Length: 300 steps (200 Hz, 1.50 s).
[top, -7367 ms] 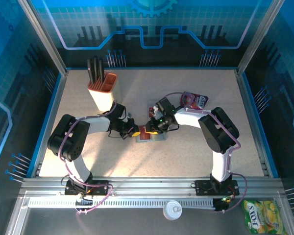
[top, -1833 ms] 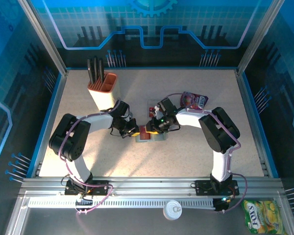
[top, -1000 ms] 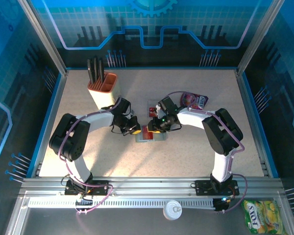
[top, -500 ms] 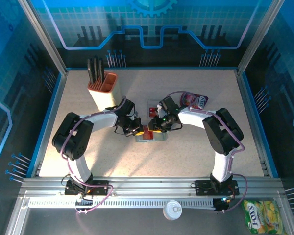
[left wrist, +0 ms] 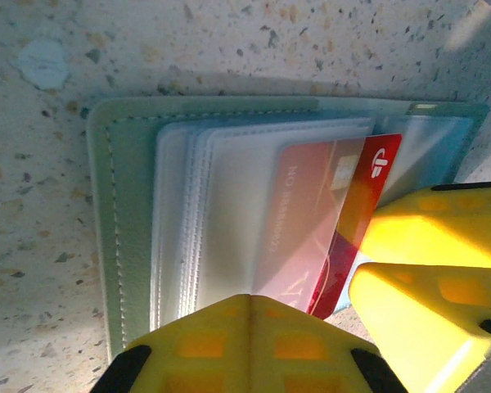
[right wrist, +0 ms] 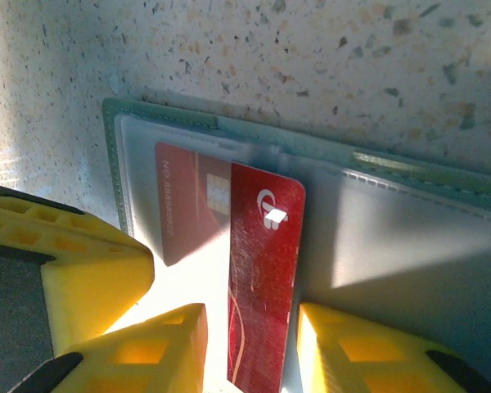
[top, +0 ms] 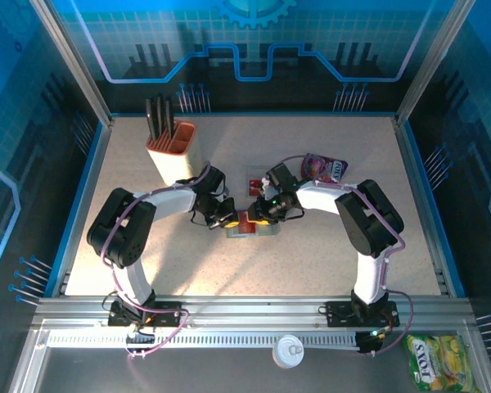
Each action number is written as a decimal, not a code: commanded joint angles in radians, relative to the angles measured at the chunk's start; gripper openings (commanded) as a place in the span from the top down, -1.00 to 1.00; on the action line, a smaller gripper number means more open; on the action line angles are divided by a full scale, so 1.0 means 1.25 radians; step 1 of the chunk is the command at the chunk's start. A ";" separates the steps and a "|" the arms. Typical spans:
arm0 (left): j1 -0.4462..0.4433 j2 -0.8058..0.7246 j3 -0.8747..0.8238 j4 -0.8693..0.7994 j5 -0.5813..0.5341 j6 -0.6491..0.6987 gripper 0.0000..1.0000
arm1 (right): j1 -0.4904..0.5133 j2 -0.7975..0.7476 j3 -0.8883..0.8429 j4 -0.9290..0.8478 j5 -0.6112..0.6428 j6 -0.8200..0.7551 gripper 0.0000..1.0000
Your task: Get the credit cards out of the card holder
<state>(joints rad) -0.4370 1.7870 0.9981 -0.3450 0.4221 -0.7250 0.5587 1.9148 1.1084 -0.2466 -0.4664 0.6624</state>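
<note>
The card holder [left wrist: 131, 229] lies open on the table, grey-green with clear sleeves, and sits between both grippers [top: 262, 230]. One red credit card [right wrist: 266, 270] sticks halfway out of a sleeve, the rest of it dull under the plastic [left wrist: 311, 221]. My left gripper [left wrist: 252, 301] is shut, its yellow tips pressing on the sleeve pages at the holder's left side [top: 227, 218]. My right gripper [right wrist: 250, 348] is open, one finger on each side of the card's bare half, with a lit gap on the left side [top: 259, 214].
Another red card [top: 254, 182] lies in a clear tray just behind the holder. A pink pouch [top: 323, 168] is at the back right. The orange-and-cream cup [top: 170, 151] with black pens stands at the back left. The tabletop [top: 311, 262] in front is bare.
My left gripper has slid a little to the right, up against the holder. The right gripper has stayed around the red card.
</note>
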 commanded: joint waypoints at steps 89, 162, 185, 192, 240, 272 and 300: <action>0.000 0.022 0.008 -0.031 -0.011 0.024 1.00 | -0.013 0.006 -0.024 0.056 -0.060 0.031 0.39; 0.000 0.023 0.006 -0.028 -0.011 0.025 1.00 | -0.014 -0.005 -0.028 0.057 -0.063 0.032 0.56; 0.000 0.022 0.005 -0.030 -0.012 0.026 1.00 | -0.015 -0.011 -0.034 0.056 -0.056 0.030 0.61; 0.000 0.021 0.005 -0.030 -0.012 0.027 1.00 | -0.015 -0.015 -0.036 0.056 -0.052 0.029 0.63; 0.005 0.017 0.004 -0.036 -0.015 0.031 1.00 | -0.032 -0.042 -0.053 0.037 -0.039 0.015 0.72; 0.013 0.011 0.004 -0.039 -0.015 0.037 1.00 | -0.045 -0.070 -0.063 0.014 -0.031 0.000 0.77; 0.016 0.009 0.006 -0.040 -0.013 0.038 1.00 | -0.056 -0.099 -0.065 -0.007 -0.022 -0.012 0.82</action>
<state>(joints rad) -0.4297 1.7973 0.9985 -0.3470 0.4229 -0.7029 0.5102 1.8423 1.0443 -0.2092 -0.5140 0.6769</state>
